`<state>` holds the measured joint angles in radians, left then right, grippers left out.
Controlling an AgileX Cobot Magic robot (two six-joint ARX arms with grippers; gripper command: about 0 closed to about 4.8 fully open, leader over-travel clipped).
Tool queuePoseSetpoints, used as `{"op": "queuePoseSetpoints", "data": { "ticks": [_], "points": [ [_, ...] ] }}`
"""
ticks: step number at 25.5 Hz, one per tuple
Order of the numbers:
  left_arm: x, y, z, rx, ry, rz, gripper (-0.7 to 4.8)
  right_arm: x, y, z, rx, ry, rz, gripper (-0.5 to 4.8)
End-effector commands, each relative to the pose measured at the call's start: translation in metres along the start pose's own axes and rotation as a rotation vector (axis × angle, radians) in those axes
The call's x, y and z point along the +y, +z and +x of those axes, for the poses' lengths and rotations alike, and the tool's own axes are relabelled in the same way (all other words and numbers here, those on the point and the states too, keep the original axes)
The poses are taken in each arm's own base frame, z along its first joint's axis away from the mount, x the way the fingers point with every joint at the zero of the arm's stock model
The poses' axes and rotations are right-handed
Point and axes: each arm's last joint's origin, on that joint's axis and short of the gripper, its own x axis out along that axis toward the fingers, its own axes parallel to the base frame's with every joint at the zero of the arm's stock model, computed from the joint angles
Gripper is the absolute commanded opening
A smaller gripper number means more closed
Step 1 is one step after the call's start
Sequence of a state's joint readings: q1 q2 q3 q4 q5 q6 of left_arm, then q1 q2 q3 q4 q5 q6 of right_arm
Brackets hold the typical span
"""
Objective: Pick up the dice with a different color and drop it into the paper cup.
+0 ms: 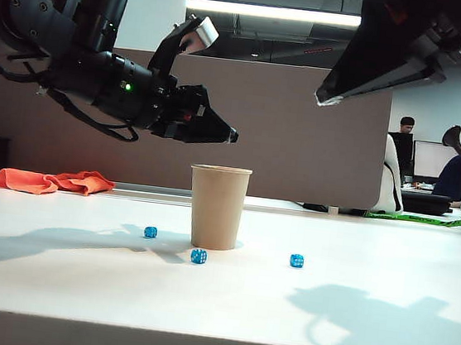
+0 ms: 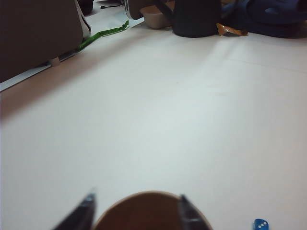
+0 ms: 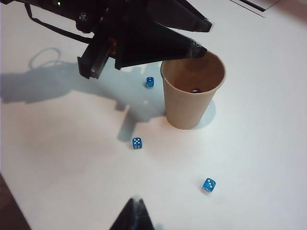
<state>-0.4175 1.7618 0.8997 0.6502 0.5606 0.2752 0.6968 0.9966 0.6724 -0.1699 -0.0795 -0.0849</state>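
The tan paper cup (image 1: 217, 208) stands upright mid-table. A small dark purple die (image 3: 195, 90), the dice with a different color, lies at the bottom of it, seen only in the right wrist view. My left gripper (image 1: 233, 135) hovers just above the cup's rim (image 2: 144, 211), open, with nothing between its fingers (image 2: 136, 199). The right wrist view also shows the left gripper (image 3: 204, 36) over the cup (image 3: 189, 110). My right gripper (image 1: 318, 98) hangs high at the upper right, shut and empty, its tips (image 3: 136, 201) together.
Three blue dice lie around the cup: one (image 1: 150, 232) to its left, one (image 1: 198, 256) in front, one (image 1: 296, 261) to the right. An orange cloth (image 1: 46, 180) lies at the back left. A brown partition (image 1: 300, 147) runs behind the table.
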Motion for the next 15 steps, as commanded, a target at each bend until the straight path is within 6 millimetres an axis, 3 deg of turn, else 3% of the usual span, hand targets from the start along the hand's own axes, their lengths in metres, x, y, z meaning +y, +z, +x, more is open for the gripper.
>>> {"op": "queuePoseSetpoints", "data": {
  "ticks": [1,5,7,9,11,15],
  "points": [
    [0.001,0.002,0.0,-0.01,0.003,0.008,2.74,0.0,0.004,-0.002,-0.026,-0.001,-0.004,-0.02],
    [0.001,0.002,0.0,-0.011,0.003,0.008,2.59,0.0,0.004,-0.001,-0.026,-0.002,-0.004,-0.02],
    [0.001,0.003,0.0,-0.023,0.006,0.011,1.12,0.0,0.004,-0.001,-0.027,-0.002,-0.004,-0.02],
    [0.002,0.005,0.0,-0.041,0.012,-0.004,0.25,0.0,0.004,-0.002,-0.028,-0.002,-0.004,-0.02],
    [0.004,0.009,-0.001,-0.076,0.024,-0.029,-0.05,0.0,0.005,-0.002,-0.032,-0.007,-0.004,-0.02],
    [0.009,0.022,-0.009,-0.096,0.173,-0.023,-0.05,-0.006,0.01,-0.003,-0.081,-0.148,0.0,-0.02]
  ]
}}
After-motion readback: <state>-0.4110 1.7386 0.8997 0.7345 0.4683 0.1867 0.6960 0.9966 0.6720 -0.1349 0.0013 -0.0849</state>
